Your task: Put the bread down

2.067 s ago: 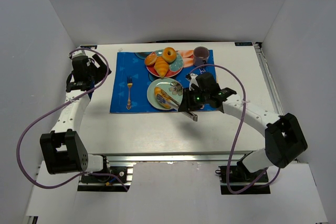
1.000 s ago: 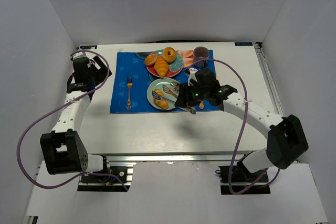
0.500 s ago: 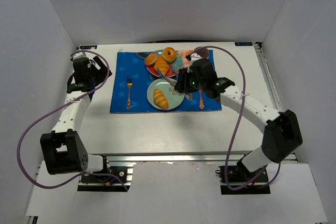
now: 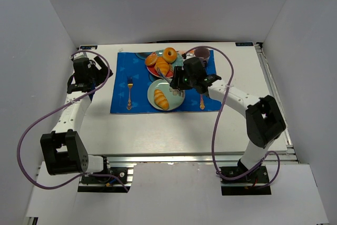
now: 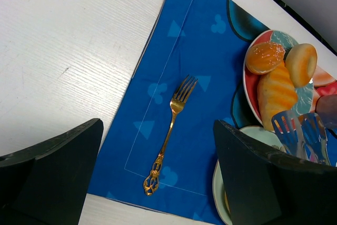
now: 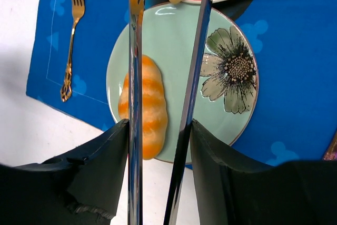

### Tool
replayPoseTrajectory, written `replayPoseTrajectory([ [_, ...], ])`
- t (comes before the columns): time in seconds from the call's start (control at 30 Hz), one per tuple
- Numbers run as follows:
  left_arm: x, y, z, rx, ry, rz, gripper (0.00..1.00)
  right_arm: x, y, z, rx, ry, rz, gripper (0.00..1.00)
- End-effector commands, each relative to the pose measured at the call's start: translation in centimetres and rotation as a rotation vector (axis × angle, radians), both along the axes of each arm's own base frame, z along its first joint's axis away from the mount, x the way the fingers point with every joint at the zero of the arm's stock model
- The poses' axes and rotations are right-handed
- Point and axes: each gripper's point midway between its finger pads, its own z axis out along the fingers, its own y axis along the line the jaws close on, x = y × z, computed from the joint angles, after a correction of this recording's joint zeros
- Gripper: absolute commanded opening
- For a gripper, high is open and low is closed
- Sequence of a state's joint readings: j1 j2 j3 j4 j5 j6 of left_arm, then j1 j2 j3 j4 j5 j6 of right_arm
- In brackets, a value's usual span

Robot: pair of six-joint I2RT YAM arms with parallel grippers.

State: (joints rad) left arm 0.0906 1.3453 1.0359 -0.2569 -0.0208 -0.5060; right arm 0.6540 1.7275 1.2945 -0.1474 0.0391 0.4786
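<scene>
**Top view**
- Blue placemat [image 4: 137, 77]: by the counter's far edge, about mid-width.
- Red plate [image 4: 152, 71]: on the mat's far side. It carries bread rolls [image 4: 162, 67] and a ring doughnut [image 4: 169, 54].
- Green plate [image 4: 156, 89]: just beside the red plate, toward the counter's near edge. A single roll [image 4: 161, 100] lies on it.
- Gold fork [image 4: 129, 92]: on the mat's left part.
- Purple mug [image 4: 201, 53]: near the far edge, right of the red plate.
- Right gripper [image 4: 181, 80]: over the spot where the two plates meet, clamped on metal tongs [image 4: 171, 80].
- Left gripper [image 4: 84, 72]: by the left edge, toward the far-left corner.

**Left wrist view**
- Left gripper [image 5: 158, 146]: fingers spread wide, nothing between them. The fork [image 5: 169, 133] lies on the mat below.
- Tongs' slotted tips [image 5: 300, 130]: at the green plate's far rim.
- Bread rolls [image 5: 276, 90]: on the red plate.

**Right wrist view**
- Right gripper [image 6: 158, 130]: half open on the tongs [image 6: 135, 51]. The tong blades are parted and empty.
- Single roll [image 6: 143, 106]: on the green plate's [image 6: 174, 40] left half, beside a flower print.
</scene>
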Motion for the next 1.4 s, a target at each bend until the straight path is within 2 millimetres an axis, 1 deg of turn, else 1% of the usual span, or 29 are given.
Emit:
replayPoseTrajectory([
  [0.0, 0.5, -0.1, 1.4, -0.008, -0.044, -0.009, 0.97, 2.4, 1.2, 3.3, 0.099, -0.077, -0.064, 0.54],
  [0.17, 0.6, 0.0, 1.1, -0.013, -0.045, -0.005, 0.97, 2.7, 1.2, 2.6, 0.130, -0.051, -0.107, 0.54],
  [0.2, 0.6, -0.1, 1.0, -0.015, -0.043, -0.006, 0.97, 2.7, 1.3, 2.4, 0.137, -0.048, -0.114, 0.54],
  [0.23, 0.6, -0.6, 0.9, -0.029, -0.045, -0.032, 0.97, 2.7, 1.4, 2.4, 0.149, -0.038, -0.122, 0.54],
  [0.37, 0.5, -0.7, 0.6, -0.036, -0.044, -0.036, 0.97, 3.1, 1.6, 1.7, 0.159, -0.013, -0.154, 0.54],
  [0.53, 0.5, -0.9, 0.6, -0.043, -0.047, -0.041, 0.97, 3.3, 2.0, 1.3, 0.171, 0.007, -0.162, 0.54],
  [0.67, 0.5, -1.0, 0.5, -0.050, -0.049, -0.044, 0.97, 3.2, 2.4, 0.5, 0.168, 0.031, -0.157, 0.54],
  [0.8, 0.5, -1.2, 0.4, -0.059, -0.053, -0.049, 0.97, 3.3, 2.5, 0.1, 0.170, 0.043, -0.154, 0.53],
  [0.9, 0.4, -1.2, 0.2, -0.061, -0.050, -0.050, 0.97, 3.3, 2.9, -0.1, 0.177, 0.053, -0.142, 0.50],
  [0.97, 0.4, -1.3, 0.2, -0.062, -0.050, -0.051, 0.97, 3.1, 3.1, 0.0, 0.181, 0.057, -0.135, 0.44],
  [1.1, 0.4, -1.3, 0.1, -0.064, -0.049, -0.051, 0.97, 2.9, 3.0, 0.9, 0.195, 0.050, -0.130, 0.34],
  [1.13, 0.4, -1.3, 0.1, -0.064, -0.047, -0.052, 0.97, 2.8, 3.0, 1.6, 0.205, 0.041, -0.126, 0.28],
  [1.17, 0.4, -1.3, 0.2, -0.065, -0.050, -0.053, 0.97, 2.7, 2.9, 2.0, 0.211, 0.038, -0.125, 0.23],
  [1.23, 0.4, -1.4, 0.2, -0.068, -0.052, -0.057, 0.97, 2.4, 2.9, 3.4, 0.230, 0.021, -0.116, 0.17],
  [1.27, 0.5, -1.4, 0.3, -0.072, -0.055, -0.056, 0.97, 2.3, 2.9, 3.9, 0.237, 0.015, -0.112, 0.16],
  [1.3, 0.4, -1.4, 0.2, -0.072, -0.052, -0.055, 0.97, 2.0, 2.8, 4.8, 0.249, 0.004, -0.108, 0.16],
  [1.37, 0.4, -1.4, 0.3, -0.072, -0.054, -0.056, 0.97, 1.8, 2.6, 5.8, 0.265, -0.007, -0.105, 0.16],
])
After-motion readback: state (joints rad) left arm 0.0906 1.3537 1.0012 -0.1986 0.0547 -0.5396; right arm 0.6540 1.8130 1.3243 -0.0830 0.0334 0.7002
